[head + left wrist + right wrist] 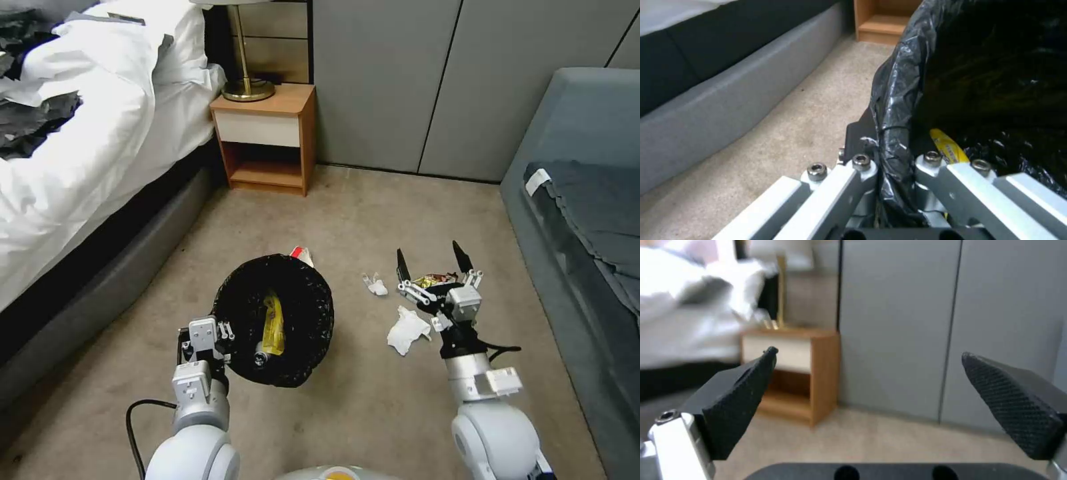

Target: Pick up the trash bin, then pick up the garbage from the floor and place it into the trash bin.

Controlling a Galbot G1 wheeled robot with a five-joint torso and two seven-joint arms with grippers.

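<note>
Our left gripper (pixel 223 347) clamps the trash bin (pixel 293 293) rim; our right gripper (pixel 433 263), fingers spread, should probably descend squarely onto the tissue (pixel 407 330).

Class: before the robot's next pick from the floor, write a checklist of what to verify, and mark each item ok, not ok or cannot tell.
1. Left gripper clamped on the trash bin rim: ok.
2. Bin mouth open, room inside above the yellow wrapper: ok.
3. Right gripper open and empty: ok.
4. Crumpled tissue on the carpet beside the right gripper, unobstructed: ok.
5. Shiny wrapper graspable: cannot tell, partly hidden by the gripper.
</note>
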